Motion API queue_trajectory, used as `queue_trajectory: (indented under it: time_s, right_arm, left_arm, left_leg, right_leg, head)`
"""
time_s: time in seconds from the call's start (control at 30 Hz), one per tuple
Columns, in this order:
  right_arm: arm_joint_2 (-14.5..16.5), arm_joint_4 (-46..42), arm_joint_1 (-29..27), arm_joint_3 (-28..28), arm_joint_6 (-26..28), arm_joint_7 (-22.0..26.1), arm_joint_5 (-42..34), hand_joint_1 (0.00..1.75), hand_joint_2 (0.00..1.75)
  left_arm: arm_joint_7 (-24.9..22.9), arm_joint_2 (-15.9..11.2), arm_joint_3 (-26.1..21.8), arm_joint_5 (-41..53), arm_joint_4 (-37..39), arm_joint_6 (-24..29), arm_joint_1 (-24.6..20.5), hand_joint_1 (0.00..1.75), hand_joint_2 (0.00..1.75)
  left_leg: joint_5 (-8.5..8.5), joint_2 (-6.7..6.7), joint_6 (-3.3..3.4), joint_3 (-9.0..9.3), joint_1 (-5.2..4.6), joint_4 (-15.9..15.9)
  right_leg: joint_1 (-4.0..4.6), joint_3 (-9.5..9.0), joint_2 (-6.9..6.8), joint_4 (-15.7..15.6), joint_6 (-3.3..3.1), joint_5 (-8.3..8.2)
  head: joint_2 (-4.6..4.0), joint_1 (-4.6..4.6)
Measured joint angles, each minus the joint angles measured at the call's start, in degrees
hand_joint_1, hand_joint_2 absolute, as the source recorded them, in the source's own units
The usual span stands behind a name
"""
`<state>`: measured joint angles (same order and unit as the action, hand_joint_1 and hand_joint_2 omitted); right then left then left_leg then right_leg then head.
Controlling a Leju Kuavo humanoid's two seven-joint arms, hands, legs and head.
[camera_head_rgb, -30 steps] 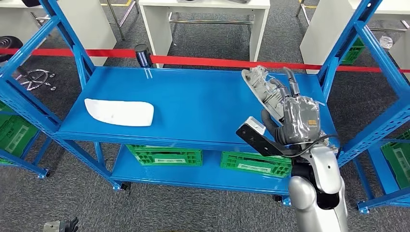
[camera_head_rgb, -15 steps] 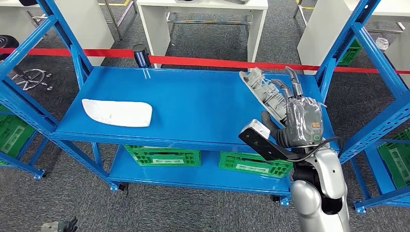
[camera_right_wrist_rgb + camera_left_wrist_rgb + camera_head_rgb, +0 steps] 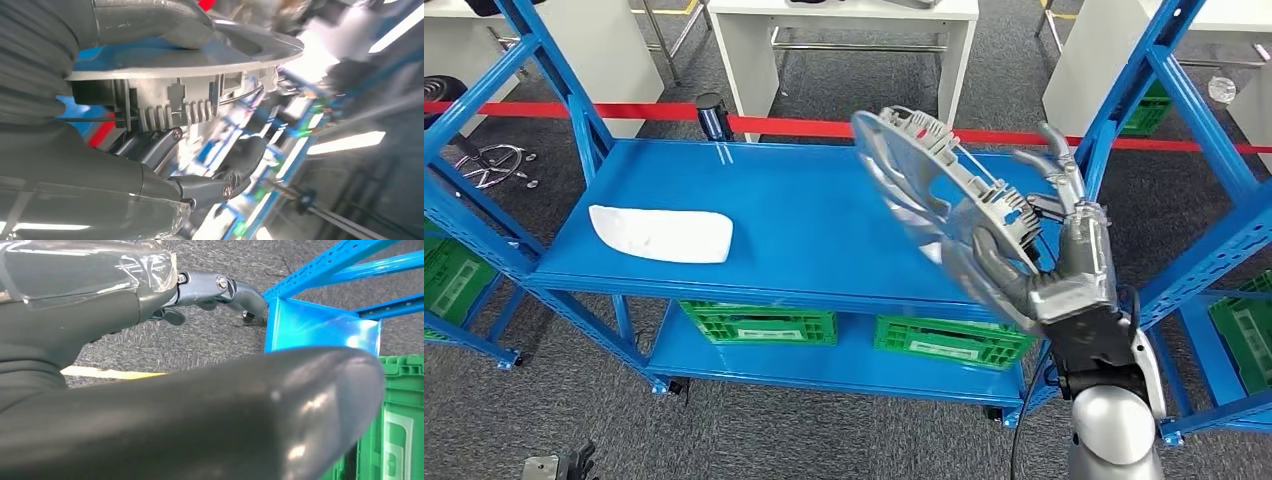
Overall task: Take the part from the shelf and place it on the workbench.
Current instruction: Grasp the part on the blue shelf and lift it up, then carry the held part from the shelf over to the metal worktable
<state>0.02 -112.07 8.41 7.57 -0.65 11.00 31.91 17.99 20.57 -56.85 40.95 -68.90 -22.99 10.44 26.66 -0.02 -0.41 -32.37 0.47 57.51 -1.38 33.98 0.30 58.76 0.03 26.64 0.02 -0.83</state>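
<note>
A: Since the frame half a second back, your right hand (image 3: 1064,270) has lifted the part (image 3: 944,200) clear of the shelf (image 3: 824,220); before, the part lay low at the shelf's right end.

B: Where is the part now?

A: In the air above the right half of the top deck, tilted steeply, smooth face turned to the head camera, upper end toward the red tape (image 3: 804,127). Nothing on the shelf touches it.

B: State of the fingers?

A: Right: grasping the part at its lower end. In the right wrist view the thumb (image 3: 150,22) lies on the smooth face and the fingers (image 3: 200,187) curl under the ribbed side (image 3: 175,107). Left hand (image 3: 150,365): hangs low by the carpet beside a shelf leg and a green crate (image 3: 400,420); you see a thumb and one finger (image 3: 220,290) close up, but whether it is released or clenched I cannot tell.

B: Anything else on the shelf?

A: White part (image 3: 662,234) flat on the left half of the top deck, well apart from the held one. Green crates (image 3: 759,322) on the lower deck. White worktop (image 3: 844,20) stands beyond the tape.
</note>
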Motion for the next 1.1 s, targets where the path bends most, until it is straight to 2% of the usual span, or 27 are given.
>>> queue_trajectory:
  time_s: [0.07, 0.1, 0.17, 0.2, 0.23, 0.27, 0.3, 0.37, 0.43, 0.5, 0.57, 0.6, 0.7, 0.73, 0.77, 0.8, 0.83, 0.87, 0.9, 0.93, 1.0, 1.03, 1.07, 1.1]
  right_arm:
    - [-0.1, -0.9, -0.2, 0.0, -0.3, 1.1, -3.6, 1.75, 1.75]
    - [-0.1, -1.4, -0.3, 0.0, -0.6, 1.6, -5.4, 1.75, 1.75]
    - [-0.1, -2.1, -0.4, 0.0, -1.3, 2.6, -9.0, 1.75, 1.75]
    - [-0.1, -2.3, -0.5, 0.0, -1.8, 3.2, -10.9, 1.75, 1.75]
    - [-0.1, -2.6, -0.6, 0.0, -2.4, 3.6, -13.0, 1.75, 1.75]
    - [-0.1, -2.8, -0.7, 0.0, -3.1, 4.0, -15.3, 1.75, 1.75]
    - [-0.1, -3.1, -0.7, 0.0, -3.9, 4.3, -17.7, 1.75, 1.75]
    - [-0.2, -3.8, -0.7, 0.0, -5.9, 5.0, -23.1, 1.75, 1.75]
    - [-0.2, -4.3, -0.7, 0.2, -8.3, 5.8, -29.0, 1.75, 1.75]
    - [-0.3, -4.7, -0.6, 0.6, -11.1, 6.2, -35.0, 1.75, 1.75]
    - [-0.6, -5.1, -0.6, 0.9, -14.2, 6.4, -41.1, 1.75, 1.75]
    - [-0.8, -5.3, -0.5, 1.1, -15.5, 6.4, -43.8, 1.75, 1.75]
    - [-1.2, -5.6, -0.3, 1.8, -17.5, 6.4, -48.0, 1.75, 1.75]
    - [-1.3, -5.6, -0.3, 2.0, -17.8, 6.4, -48.5, 1.75, 1.75]
    - [-1.4, -5.6, -0.3, 2.2, -18.4, 6.3, -49.2, 1.75, 1.75]
    - [-1.6, -5.6, -0.3, 2.5, -19.2, 6.0, -50.5, 1.75, 1.75]
    - [-1.8, -5.6, -0.2, 2.8, -20.5, 5.5, -52.5, 1.75, 1.75]
    - [-2.0, -5.6, 0.0, 3.1, -22.0, 4.9, -54.8, 1.75, 1.75]
    - [-2.3, -5.6, 0.1, 3.7, -23.5, 4.2, -57.2, 1.75, 1.75]
    - [-2.5, -5.6, 0.2, 4.4, -24.8, 3.6, -59.3, 1.75, 1.75]
    - [-2.8, -5.6, 0.5, 6.0, -26.5, 2.5, -62.1, 1.75, 1.75]
    - [-2.9, -5.6, 0.6, 6.9, -27.0, 2.2, -62.7, 1.75, 1.75]
    - [-3.0, -5.7, 0.6, 7.7, -27.4, 2.0, -62.9, 1.75, 1.75]
    - [-3.2, -5.7, 0.7, 8.5, -27.6, 1.9, -62.8, 1.75, 1.75]
  left_arm:
    - [0.2, 0.0, -0.5, 0.3, 0.1, -0.1, -0.2, 0.0, 0.0]
    - [0.3, 0.0, -0.7, 0.3, 0.1, -0.1, -0.2, 0.0, 0.0]
    - [0.3, 0.0, -0.9, 0.2, 0.2, 0.0, -0.3, 0.0, 0.0]
    - [0.2, 0.0, -1.0, 0.1, 0.3, 0.1, -0.3, 0.0, 0.0]
    - [0.2, 0.0, -1.1, 0.1, 0.3, 0.1, -0.3, 0.0, 0.0]
    - [0.2, 0.0, -1.3, 0.0, 0.4, 0.1, -0.3, 0.0, 0.0]
    - [0.2, 0.0, -1.4, -0.1, 0.5, 0.2, -0.3, 0.0, 0.0]
    - [0.2, -0.1, -1.6, -0.2, 0.5, 0.1, -0.3, 0.0, 0.0]
    - [0.3, -0.3, -1.8, -0.3, 0.5, -0.2, -0.4, 0.0, 0.0]
    - [0.3, -0.3, -2.1, -0.3, 0.5, -0.7, -0.4, 0.0, 0.0]
    - [0.4, -0.3, -2.5, -0.3, 0.5, -1.4, -0.5, 0.0, 0.0]
    - [0.5, -0.3, -2.7, -0.2, 0.5, -1.8, -0.6, 0.0, 0.0]
    - [0.6, -0.1, -3.2, -0.1, 0.7, -2.3, -0.9, 0.0, 0.0]
    - [0.6, 0.0, -3.3, -0.1, 0.8, -2.5, -0.9, 0.0, 0.0]
    - [0.7, 0.0, -3.5, 0.0, 0.9, -2.6, -1.0, 0.0, 0.0]
    - [0.8, 0.1, -3.6, 0.1, 1.0, -2.9, -1.1, 0.0, 0.0]
    - [1.1, 0.1, -3.9, 0.4, 1.1, -3.3, -1.2, 0.0, 0.0]
    - [1.4, 0.1, -4.3, 0.8, 1.2, -3.6, -1.4, 0.0, 0.0]
    - [1.7, 0.1, -4.8, 1.3, 1.3, -3.9, -1.6, 0.0, 0.0]
    - [2.0, 0.1, -5.3, 1.8, 1.4, -4.2, -1.9, 0.0, 0.0]
    - [2.2, 0.1, -6.2, 2.6, 1.6, -4.7, -2.2, 0.0, 0.0]
    - [2.3, 0.1, -6.6, 2.8, 1.7, -4.9, -2.4, 0.0, 0.0]
    - [2.3, 0.1, -7.0, 3.0, 1.7, -5.0, -2.5, 0.0, 0.0]
    - [2.3, 0.1, -7.3, 3.1, 1.7, -5.1, -2.5, 0.0, 0.0]
  left_leg:
    - [1.16, 0.01, -0.46, -0.75, 0.23, 1.5]
    - [2.54, 0.01, -0.69, -1.83, 0.3, 3.8]
    - [6.02, 0.01, -0.96, -5.35, 0.32, 11.2]
    - [7.13, 0.01, -0.95, -7.06, 0.31, 14.6]
    - [7.27, 0.01, -0.81, -8.05, 0.28, 16.4]
    - [6.38, 0.0, -0.52, -8.01, 0.21, 16.0]
    - [4.61, -0.02, -0.03, -6.87, 0.07, 13.4]
    - [1.23, 0.03, 1.52, -3.21, -0.47, 5.7]
    - [0.22, 0.21, 2.68, -1.2, -1.12, 1.4]
    - [0.19, 0.32, 2.97, -0.91, -1.4, 0.7]
    - [-0.57, 0.43, 2.92, -0.07, -1.07, -0.7]
    - [-1.0, 0.49, 2.94, 0.34, -0.84, -1.4]
    - [-1.39, 0.54, 2.99, 0.58, -0.59, -1.9]
    - [-1.36, 0.52, 2.94, 0.58, -0.54, -1.9]
    - [-1.32, 0.49, 2.83, 0.58, -0.45, -1.8]
    - [-1.22, 0.43, 2.64, 0.59, -0.31, -1.7]
    - [-1.06, 0.36, 2.33, 0.57, -0.15, -1.4]
    - [-0.8, 0.3, 1.91, 0.46, -0.12, -1.0]
    - [-0.51, 0.26, 1.46, 0.3, -0.14, -0.5]
    - [-0.32, 0.25, 1.03, 0.13, -0.19, -0.1]
    - [-0.4, 0.23, 0.36, -0.09, -0.16, 0.2]
    - [-0.32, 0.2, 0.08, -0.18, -0.02, 0.3]
    - [0.27, 0.18, -0.21, -0.4, 0.09, 0.9]
    - [1.59, 0.16, -0.48, -0.98, 0.19, 2.4]
  right_leg:
    - [-0.14, -0.04, 0.02, -0.1, -0.66, -0.03]
    - [-0.19, -0.1, 0.03, -0.1, -0.94, -0.04]
    - [0.06, -0.1, 0.03, -0.1, -1.25, 0.0]
    - [0.25, -0.1, 0.04, -0.1, -1.34, 0.02]
    - [0.47, -0.13, 0.08, -0.1, -1.39, 0.04]
    - [0.7, -0.19, 0.17, -0.1, -1.43, 0.07]
    - [0.95, -0.29, 0.28, -0.1, -1.45, 0.08]
    - [1.28, -0.39, 0.48, -0.1, -1.46, 0.09]
    - [1.25, -0.29, 0.48, -0.2, -1.39, 0.06]
    - [1.21, -0.27, 0.38, -0.4, -1.14, -0.06]
    - [1.33, 0.1, 0.24, 0.4, -0.93, 0.42]
    - [1.36, 0.93, 0.19, 2.1, -0.89, 1.35]
    - [0.82, 6.02, 0.13, 12.9, -0.61, 5.69]
    - [0.54, 7.19, 0.12, 15.3, -0.19, 6.29]
    - [0.27, 7.3, 0.09, 15.4, 0.45, 5.96]
    - [-0.02, 6.22, 0.03, 13.1, 1.2, 4.82]
    - [-0.3, 4.12, -0.1, 9.0, 1.97, 3.19]
    - [-0.43, 2.05, -0.23, 5.0, 2.36, 1.89]
    - [-0.49, 0.45, -0.24, 2.0, 2.27, 0.96]
    - [-0.43, -0.42, -0.23, 0.3, 1.85, 0.52]
    - [-0.19, -0.46, -0.02, 0.1, 0.61, 0.25]
    - [-0.22, -0.39, -0.02, 0.1, 0.22, 0.08]
    - [-0.3, -0.33, -0.03, 0.1, -0.08, -0.11]
    - [-0.43, -0.25, -0.03, 0.0, -0.34, -0.27]
  head:
    - [0.0, -0.07]
    - [0.0, -0.09]
    - [0.0, -0.13]
    - [0.0, -0.12]
    - [0.0, -0.12]
    - [0.0, -0.12]
    - [0.0, -0.12]
    - [0.0, -0.03]
    - [0.0, 0.09]
    - [0.0, 0.11]
    - [0.0, 0.17]
    - [0.0, 0.21]
    - [0.0, 0.26]
    - [0.0, 0.26]
    - [0.0, 0.25]
    - [0.0, 0.26]
    - [0.0, 0.27]
    - [0.0, 0.28]
    - [0.0, 0.27]
    - [0.0, 0.27]
    - [0.0, 0.24]
    - [0.0, 0.26]
    - [0.0, 0.21]
    - [0.0, 0.17]
